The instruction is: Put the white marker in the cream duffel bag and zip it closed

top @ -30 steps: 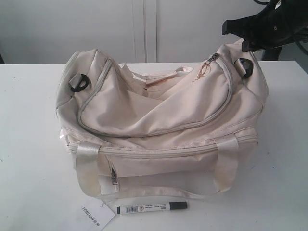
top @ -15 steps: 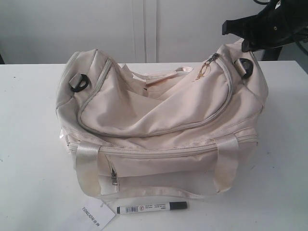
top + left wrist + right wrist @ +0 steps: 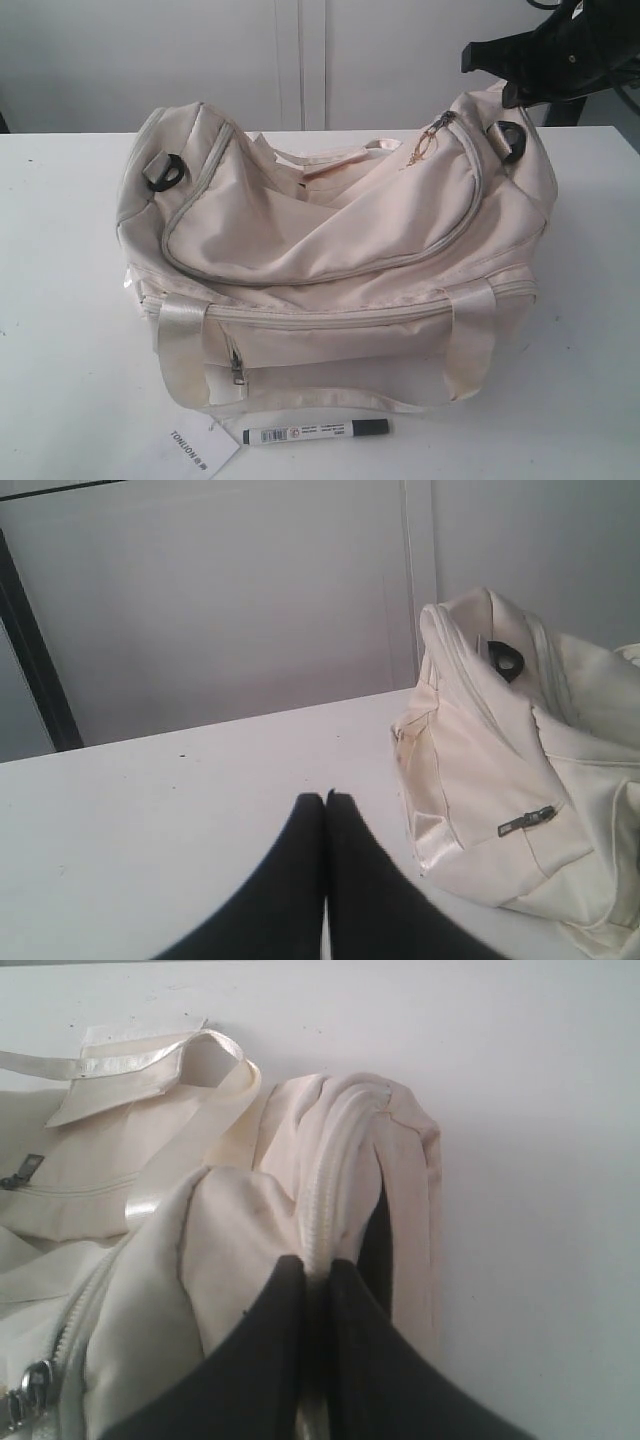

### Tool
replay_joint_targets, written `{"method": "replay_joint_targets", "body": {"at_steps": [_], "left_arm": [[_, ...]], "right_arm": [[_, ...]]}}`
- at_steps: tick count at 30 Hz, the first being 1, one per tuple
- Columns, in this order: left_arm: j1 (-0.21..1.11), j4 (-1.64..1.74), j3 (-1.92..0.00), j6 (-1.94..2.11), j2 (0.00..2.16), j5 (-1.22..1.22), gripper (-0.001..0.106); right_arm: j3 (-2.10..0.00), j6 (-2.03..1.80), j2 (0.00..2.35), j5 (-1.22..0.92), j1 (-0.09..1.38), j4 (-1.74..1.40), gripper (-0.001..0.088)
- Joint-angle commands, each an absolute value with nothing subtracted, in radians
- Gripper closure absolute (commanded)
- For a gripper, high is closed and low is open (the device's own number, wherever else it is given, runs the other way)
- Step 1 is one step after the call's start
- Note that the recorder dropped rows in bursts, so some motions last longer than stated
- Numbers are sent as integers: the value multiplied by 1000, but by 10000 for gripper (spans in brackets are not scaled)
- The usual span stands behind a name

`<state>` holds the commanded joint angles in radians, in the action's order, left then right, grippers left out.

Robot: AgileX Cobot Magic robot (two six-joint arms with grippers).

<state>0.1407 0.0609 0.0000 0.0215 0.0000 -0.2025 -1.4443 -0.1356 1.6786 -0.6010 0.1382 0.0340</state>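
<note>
Right gripper (image 3: 315, 1272): black fingers (image 3: 265, 1350) pinched together on the zipper (image 3: 330, 1180) ridge at one end of the bag (image 3: 150, 1290), with cream fabric bunched on either side of the tips. A dark gap runs just beside the zipper tape, so that end gapes a little (the inside looks dark). A metal pull (image 3: 30, 1385) sits further along the same zipper. A glossy, flat satin strap (image 3: 160, 1060) folds over the bag's side nearby.

Left gripper (image 3: 325, 800): fingers together with nothing between them, over bare table (image 3: 150, 810). It is near the bag's other end, not touching. That end carries a black ring (image 3: 505, 662), with a small zip pull (image 3: 527, 822) lower down.

Exterior view: the bag is soft, slumped and creased, and fills the middle of the white table. A curved grey zipper crosses its top flap.

The marker (image 3: 315, 431) lies flat on the table in front of the bag, just beside the lower edge of the strap loop, outside the bag. It has a slim white barrel with a printed label and a dark cap at the right end. A paper tag (image 3: 200, 450) printed TONLION lies just left of its tip.

Nothing covers the marker. The whole bag stands between it and the right gripper. A plain white panelled wall (image 3: 150, 60) is behind.
</note>
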Motion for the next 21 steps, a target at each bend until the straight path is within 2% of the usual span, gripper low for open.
{"method": "replay_joint_targets", "body": {"at_steps": [9,12,21], "left_arm": [[141,61,0,73,0,-351,1053],[141,61,-4,95,0,-306,1053],[141,61,-192,101,32,-67,1053]], "right_arm": [[-1444,-136,1679,-599,138,34,868],[-1444,-136,1679,-599,138,34,868],[-1444,-136,1679,-599,138,34,868]]}}
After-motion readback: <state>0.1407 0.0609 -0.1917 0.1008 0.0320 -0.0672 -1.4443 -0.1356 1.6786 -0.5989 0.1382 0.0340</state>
